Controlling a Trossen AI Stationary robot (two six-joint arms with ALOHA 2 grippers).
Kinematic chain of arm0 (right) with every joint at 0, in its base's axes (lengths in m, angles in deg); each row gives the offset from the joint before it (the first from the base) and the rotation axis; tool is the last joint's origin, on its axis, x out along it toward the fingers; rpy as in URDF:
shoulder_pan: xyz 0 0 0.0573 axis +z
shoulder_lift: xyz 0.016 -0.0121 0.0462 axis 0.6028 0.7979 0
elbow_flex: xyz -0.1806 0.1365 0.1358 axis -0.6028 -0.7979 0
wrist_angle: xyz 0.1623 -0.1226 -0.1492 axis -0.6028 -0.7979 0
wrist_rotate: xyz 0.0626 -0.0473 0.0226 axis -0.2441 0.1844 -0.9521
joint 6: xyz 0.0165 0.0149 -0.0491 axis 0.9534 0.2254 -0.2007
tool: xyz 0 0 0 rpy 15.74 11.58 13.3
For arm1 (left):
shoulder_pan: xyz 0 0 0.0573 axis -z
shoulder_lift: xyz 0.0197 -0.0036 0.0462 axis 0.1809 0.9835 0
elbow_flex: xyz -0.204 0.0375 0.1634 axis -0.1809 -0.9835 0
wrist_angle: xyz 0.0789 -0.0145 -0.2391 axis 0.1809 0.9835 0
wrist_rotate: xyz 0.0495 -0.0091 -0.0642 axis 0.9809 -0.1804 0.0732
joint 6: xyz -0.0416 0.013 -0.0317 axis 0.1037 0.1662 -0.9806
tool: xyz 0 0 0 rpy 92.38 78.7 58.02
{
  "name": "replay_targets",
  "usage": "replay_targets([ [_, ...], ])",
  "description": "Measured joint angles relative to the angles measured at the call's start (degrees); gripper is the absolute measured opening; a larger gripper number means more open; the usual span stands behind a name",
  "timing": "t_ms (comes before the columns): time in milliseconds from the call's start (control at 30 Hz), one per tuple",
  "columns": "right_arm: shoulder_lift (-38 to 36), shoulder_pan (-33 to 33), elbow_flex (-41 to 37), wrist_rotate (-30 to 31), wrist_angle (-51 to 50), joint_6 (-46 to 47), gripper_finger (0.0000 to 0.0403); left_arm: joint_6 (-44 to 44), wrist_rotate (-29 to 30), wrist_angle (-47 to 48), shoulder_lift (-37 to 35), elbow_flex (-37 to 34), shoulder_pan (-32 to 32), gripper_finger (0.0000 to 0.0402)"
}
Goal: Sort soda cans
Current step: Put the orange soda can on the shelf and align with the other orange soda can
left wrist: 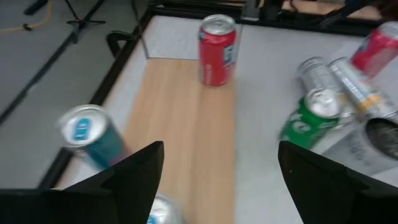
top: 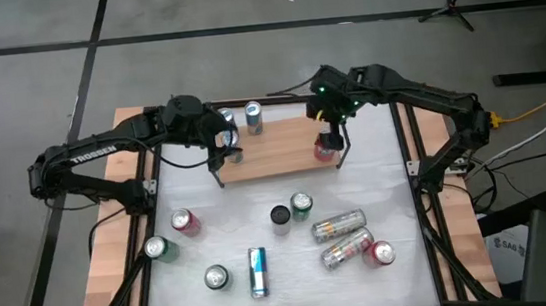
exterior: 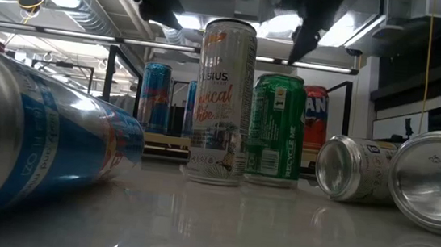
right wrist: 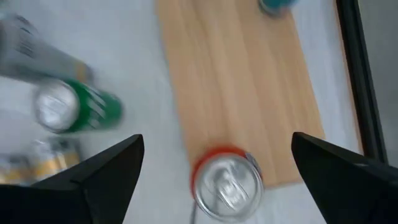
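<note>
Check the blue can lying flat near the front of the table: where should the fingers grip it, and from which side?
Grip the blue can around mid-body, coming straight down. It lies on its side, long axis running front to back, so the fingers should close across its width from left and right. The green cans beside it stand apart, so both sides look free.

1. A red can point(left wrist: 217, 50) stands upright on the wooden board point(left wrist: 186, 124).
2. A blue can point(left wrist: 90, 135) stands beside the dark fingers point(left wrist: 134, 177).
3. A green can point(left wrist: 311, 118) stands on the white worktop point(left wrist: 261, 93), silver cans point(left wrist: 339, 78) lying near it.
</note>
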Motion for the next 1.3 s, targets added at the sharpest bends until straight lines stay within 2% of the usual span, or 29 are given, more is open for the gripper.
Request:
replay_targets([
  [267,0.04,5.89,0.21,-1.01,5.28,-0.17,0.0397,-13.9,0.08,0.15,0.0,0.0,7.93,0.0305],
  [400,0.08,9.1,0.21,-0.05,6.44,-0.22,0.0397,-22.66,0.23,3.18,0.0,0.0,12.46,0.0305],
  [733,0.11,13.7,0.21,0.12,6.41,-0.23,0.0397,-44.51,0.47,23.04,-0.07,0.0,22.51,0.0305],
  [1000,0.11,14.1,0.21,0.17,6.42,-0.22,0.0397,-55.47,0.58,36.31,-0.11,0.0,28.29,0.0305],
  [1200,0.11,14.06,0.21,0.17,6.43,-0.22,0.0397,-63.29,4.24,47.03,-0.11,0.0,32.38,0.0305],
  [1300,0.11,14.06,0.21,0.17,6.43,-0.22,0.0397,-66.82,4.86,49.46,-0.11,0.0,34.6,0.0305],
])
